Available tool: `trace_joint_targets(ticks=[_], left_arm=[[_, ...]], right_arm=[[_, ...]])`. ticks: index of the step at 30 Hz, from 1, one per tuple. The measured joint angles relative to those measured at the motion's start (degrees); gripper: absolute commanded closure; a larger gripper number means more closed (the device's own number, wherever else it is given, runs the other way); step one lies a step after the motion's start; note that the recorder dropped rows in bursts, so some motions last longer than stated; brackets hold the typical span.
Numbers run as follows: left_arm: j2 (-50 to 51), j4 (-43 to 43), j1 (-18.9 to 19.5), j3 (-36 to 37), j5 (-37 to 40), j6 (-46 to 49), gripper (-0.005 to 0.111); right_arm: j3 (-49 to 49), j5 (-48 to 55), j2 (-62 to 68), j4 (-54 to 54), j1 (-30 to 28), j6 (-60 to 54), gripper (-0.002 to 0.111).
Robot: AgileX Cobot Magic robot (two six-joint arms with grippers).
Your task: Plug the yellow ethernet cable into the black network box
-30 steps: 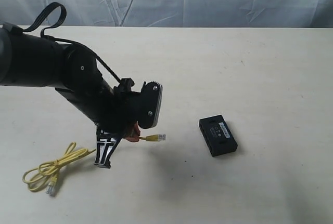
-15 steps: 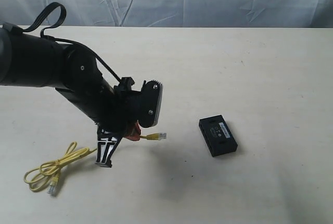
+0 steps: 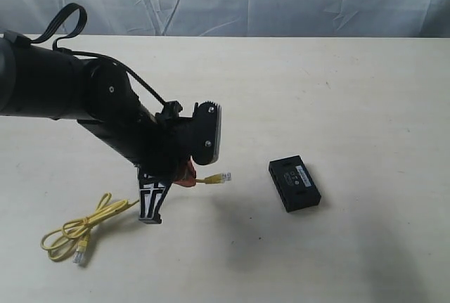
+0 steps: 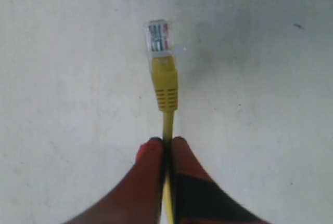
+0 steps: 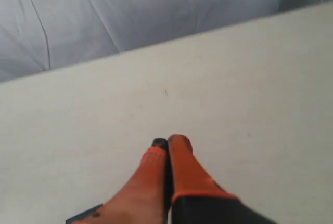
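Near the middle of the table point(image 3: 337, 92), the yellow ethernet cable point(image 4: 165, 86) is held up off the table top by the left gripper point(image 4: 165, 143). Its two red fingers point(image 4: 151, 156) are pinching the thin yellow cord just behind the thick yellow end. The clear plug point(image 4: 157, 36) sticks out in front of the fingers, free in the air, with little colored wires showing inside it. In the exterior view the plug points to the right, toward the black network box point(image 3: 294, 184). The box lies flat on the table, near the plug but not touching it, and it has a small white label point(image 3: 301, 174) on top. The rest of the cable runs back under the big black left arm point(image 3: 70, 92) and lies in loose loops point(image 3: 74, 231) on the table, with a second plug point(image 3: 81, 255) at the far end. The right gripper point(image 5: 167, 143) has its red fingers pressed together with nothing between them. It hangs over bare table, and a wrinkled grey cloth point(image 5: 104, 16) hangs behind the table.
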Motion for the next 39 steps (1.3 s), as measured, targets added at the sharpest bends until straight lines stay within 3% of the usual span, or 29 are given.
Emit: trace_joint_targets(ticks=[5,9,17,22,39], left_arm=[[0.00,-0.15,0.00,0.00,-0.11,0.00,0.107],[0.00,-1.55,0.00,0.00,-0.48,0.00,0.107],[0.00,-1.94,0.00,0.00,-0.72,0.00,0.107],[0.00,-2.52,0.00,0.00,-0.72,0.00,0.107],[5.58,-6.42,0.00,-0.30,-4.98,0.12,0.107]], right_arm=[[-8.64,3.42,22.81,2.23,0.48,-2.39,0.109],[-12.98,6.07,38.19,8.26,1.84,-10.82,0.109],[-20.82,19.52,57.10,41.22,2.36,-52.51,0.109],[-22.61,28.10,62.38,55.42,2.36,-69.99,0.109],[-22.89,30.02,65.76,57.36,2.36,-75.46,0.109]])
